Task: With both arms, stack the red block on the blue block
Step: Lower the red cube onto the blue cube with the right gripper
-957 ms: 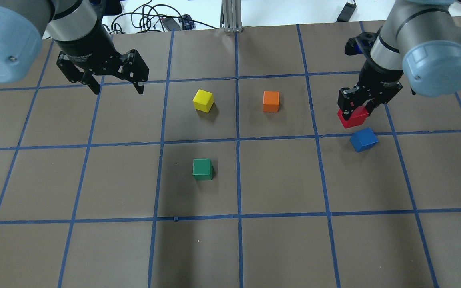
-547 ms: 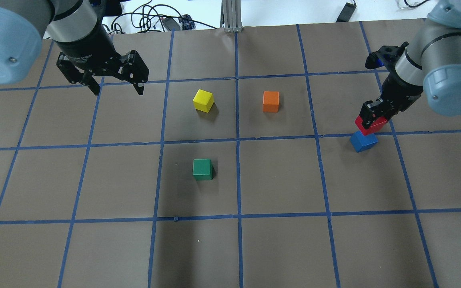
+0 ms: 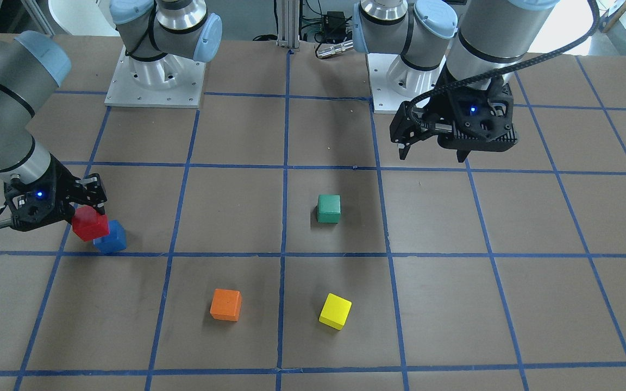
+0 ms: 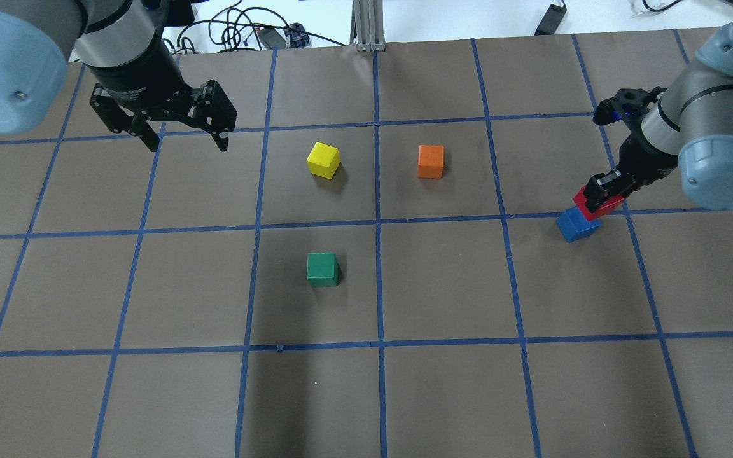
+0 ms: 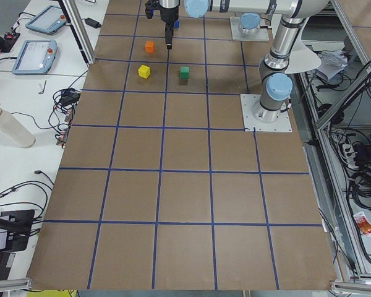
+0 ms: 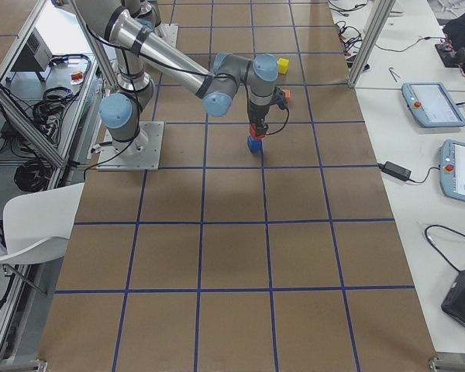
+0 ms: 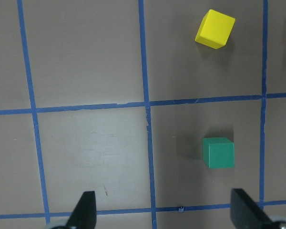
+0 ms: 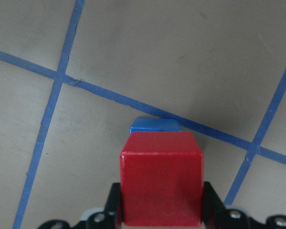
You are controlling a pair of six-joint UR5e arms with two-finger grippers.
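Right claw (image 4: 600, 194): I am clamping it on the red cube, with one finger pressing each of two opposite faces.
Red block (image 8: 162, 179): it is sitting level between my right fingers, filling the whole gap between them.
Blue block (image 4: 575, 226): it is lying on the table straight below my right claw, under the red one. In my right wrist view only its far edge is peeking out past the red one. I am not able to tell whether the two are touching.
Left claw (image 4: 188, 137): I am holding it spread wide and gripping nothing. It is hanging above the table, well apart from my right claw.
Green block (image 7: 218, 152): it is lying on the table below my left claw, a little ahead of the fingertips and closer to one finger than the other.
Yellow block (image 7: 215, 29): it is lying farther out from my left claw, beyond the green one, and sitting askew to the tape lines.
Orange block (image 4: 431, 161): it is sitting between my two claws, nearer the right one.
Table (image 4: 443, 286): blue tape lines are crossing it in a grid, and one is running just beside the blue cube under my right claw.
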